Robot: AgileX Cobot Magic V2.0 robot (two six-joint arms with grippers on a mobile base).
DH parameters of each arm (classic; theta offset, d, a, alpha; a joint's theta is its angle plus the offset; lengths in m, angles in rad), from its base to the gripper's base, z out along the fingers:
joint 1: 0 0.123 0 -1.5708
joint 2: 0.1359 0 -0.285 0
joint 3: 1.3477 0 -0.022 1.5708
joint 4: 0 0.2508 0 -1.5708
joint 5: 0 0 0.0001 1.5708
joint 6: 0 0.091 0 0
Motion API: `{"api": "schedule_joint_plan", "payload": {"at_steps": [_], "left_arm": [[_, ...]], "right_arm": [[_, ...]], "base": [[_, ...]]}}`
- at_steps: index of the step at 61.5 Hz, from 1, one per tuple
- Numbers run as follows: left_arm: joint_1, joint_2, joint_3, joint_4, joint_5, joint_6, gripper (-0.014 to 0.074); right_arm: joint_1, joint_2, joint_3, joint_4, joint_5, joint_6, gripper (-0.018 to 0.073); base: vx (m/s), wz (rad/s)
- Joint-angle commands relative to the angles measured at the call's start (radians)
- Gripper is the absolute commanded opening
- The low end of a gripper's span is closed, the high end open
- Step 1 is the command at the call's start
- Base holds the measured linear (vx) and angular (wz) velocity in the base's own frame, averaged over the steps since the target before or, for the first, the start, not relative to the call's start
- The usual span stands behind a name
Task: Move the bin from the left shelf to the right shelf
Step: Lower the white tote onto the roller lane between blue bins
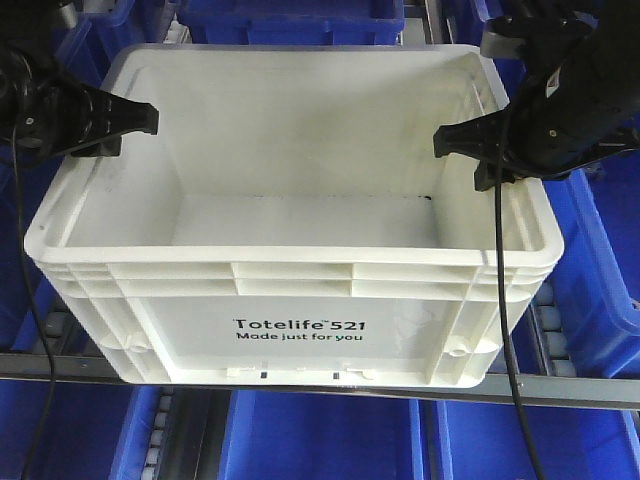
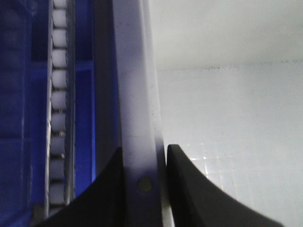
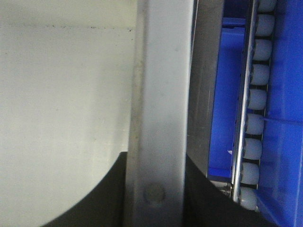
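blue plastic bins (image 1: 290,20) and roller tracks (image 1: 555,340) fill the shelving all around, and a grey metal rail (image 1: 560,388) runs across the front.

the bin (image 1: 295,290), a big white crate with black "totelife 521" print on its near side, sits in the middle of the front view, its base at the level of the grey rail. whether it rests on the rollers or hangs just clear of them cannot be told. it is empty inside.

as for progress, the grasp looks done: both arms have hold of the crate, one on each short side. nothing here shows which shelf it is at, so i judge the carry across and the setting down on the right shelf as still to do.

the left gripper (image 1: 128,118) straddles the left rim of the crate. in the left wrist view its two black fingers (image 2: 199,189) stand one on each side of the white wall, close against it, so it reads as clamped on the rim. the right gripper (image 1: 468,145) does the same on the right rim; in the right wrist view its fingers (image 3: 106,198) flank the wall and look pressed to it, with a roller track just beyond.
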Motion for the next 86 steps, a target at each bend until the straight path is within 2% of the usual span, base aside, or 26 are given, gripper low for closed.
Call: {"api": "schedule_joint_plan", "payload": {"at_steps": [1, 19, 29, 40, 51, 62, 71, 86], "left_arm": [[0.006, -0.015, -0.031, 0.176, -0.157, 0.023, -0.0006], [0.006, 0.058, -0.031, 0.199, -0.341, 0.023, -0.0006], [0.006, 0.090, -0.031, 0.213, -0.382, 0.023, -0.0006], [0.006, 0.108, -0.032, 0.210, -0.380, 0.023, -0.0006], [0.006, 0.114, -0.032, 0.203, -0.282, 0.022, -0.0006], [0.006, 0.114, -0.032, 0.202, -0.249, 0.022, 0.0004], [0.006, 0.115, -0.032, 0.200, -0.238, 0.022, 0.0051], [0.006, 0.113, -0.032, 0.201, -0.227, 0.022, 0.0289]], "right_arm": [[-0.008, -0.030, -0.038, -0.064, -0.128, 0.008, 0.0050], [-0.008, 0.028, -0.038, -0.133, -0.227, 0.042, 0.0050], [-0.008, 0.056, -0.038, -0.159, -0.230, 0.048, 0.0050], [-0.008, 0.067, -0.038, -0.159, -0.231, 0.048, 0.0052], [-0.008, 0.081, -0.038, -0.159, -0.225, 0.046, 0.0057], [-0.008, 0.102, -0.038, -0.159, -0.219, 0.046, 0.0085], [-0.008, 0.102, -0.038, -0.159, -0.221, 0.046, 0.0174], [-0.008, 0.102, -0.038, -0.158, -0.223, 0.046, 0.0454]], "base": [[0.00, 0.00], [0.00, 0.00], [0.00, 0.00], [0.00, 0.00], [0.00, 0.00], [0.00, 0.00], [0.00, 0.00], [0.00, 0.00]]}}
